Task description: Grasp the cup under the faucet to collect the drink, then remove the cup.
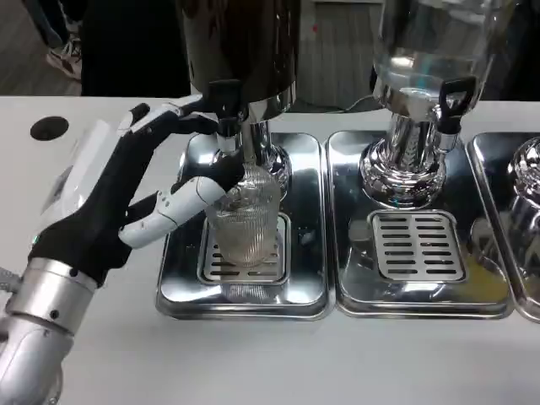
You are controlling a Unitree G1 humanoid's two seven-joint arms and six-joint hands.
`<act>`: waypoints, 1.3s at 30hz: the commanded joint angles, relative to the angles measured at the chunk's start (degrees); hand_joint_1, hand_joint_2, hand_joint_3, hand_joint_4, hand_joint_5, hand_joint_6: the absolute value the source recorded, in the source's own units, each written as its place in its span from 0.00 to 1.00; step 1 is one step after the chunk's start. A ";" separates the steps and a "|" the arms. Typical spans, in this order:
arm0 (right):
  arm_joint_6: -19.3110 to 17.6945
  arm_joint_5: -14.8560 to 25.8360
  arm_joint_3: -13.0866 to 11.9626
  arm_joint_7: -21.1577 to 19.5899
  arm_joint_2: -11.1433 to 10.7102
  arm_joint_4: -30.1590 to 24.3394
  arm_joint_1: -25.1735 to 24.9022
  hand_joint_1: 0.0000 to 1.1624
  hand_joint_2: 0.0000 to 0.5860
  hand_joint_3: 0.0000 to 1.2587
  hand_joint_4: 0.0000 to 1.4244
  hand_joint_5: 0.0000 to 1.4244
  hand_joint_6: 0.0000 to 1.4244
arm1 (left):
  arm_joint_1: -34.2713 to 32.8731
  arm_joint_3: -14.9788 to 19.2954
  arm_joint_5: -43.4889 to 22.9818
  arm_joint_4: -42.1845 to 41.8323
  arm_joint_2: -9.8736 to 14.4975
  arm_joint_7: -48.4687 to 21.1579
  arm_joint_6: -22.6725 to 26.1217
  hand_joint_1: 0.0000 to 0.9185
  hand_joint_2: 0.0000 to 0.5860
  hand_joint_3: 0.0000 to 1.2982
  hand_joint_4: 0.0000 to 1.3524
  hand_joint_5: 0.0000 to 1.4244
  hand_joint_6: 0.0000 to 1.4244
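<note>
A clear ribbed cup (pixel 245 217) stands upright on the drip grate of the left steel tray (pixel 181 291), directly below the black faucet (pixel 225 105) of the dark dispenser. My left hand (pixel 126 190) is just left of the cup with its fingers spread. The thumb (pixel 190 196) reaches along the cup's near left side and touches it by the rim. The upper fingers (pixel 181 118) stretch toward the faucet, past the cup's far left side, and do not wrap the cup. I cannot tell how much liquid is in the cup.
A second dispenser (pixel 422 93) with a clear tank stands on the middle tray (pixel 418 299), with its own black tap. A third tray and chrome base (pixel 527 194) sit at the right edge. A black round hole (pixel 48 127) marks the table's far left.
</note>
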 commanded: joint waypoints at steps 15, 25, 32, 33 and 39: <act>-1.29 0.95 -0.93 -0.64 0.22 1.02 -0.13 0.60 0.88 0.31 0.28 0.21 0.13 | 1.42 0.74 1.64 -4.31 -2.76 0.88 0.97 0.00 0.09 0.15 0.15 0.17 0.00; -1.38 0.84 -0.88 -0.59 0.41 1.24 -0.10 0.60 0.88 0.31 0.28 0.21 0.13 | 0.93 1.51 1.51 -4.68 -2.97 0.98 1.26 0.00 0.07 0.15 0.07 0.16 0.00; -1.37 0.96 -0.92 -0.38 0.50 1.29 -0.29 0.60 0.88 0.31 0.28 0.21 0.13 | 1.06 1.62 1.68 -4.83 -3.08 1.17 1.13 0.00 0.07 0.16 0.01 0.16 0.00; -1.40 0.98 -0.93 -0.36 0.52 1.29 -0.29 0.60 0.88 0.31 0.28 0.21 0.13 | 1.04 1.67 1.67 -4.80 -3.09 1.20 1.15 0.00 0.07 0.16 0.01 0.16 0.00; -1.44 1.12 -1.04 -0.24 0.54 1.13 -0.26 0.60 0.88 0.31 0.28 0.21 0.13 | -0.81 2.65 0.21 -2.67 -3.28 1.21 2.16 0.00 0.08 0.16 0.00 0.16 0.00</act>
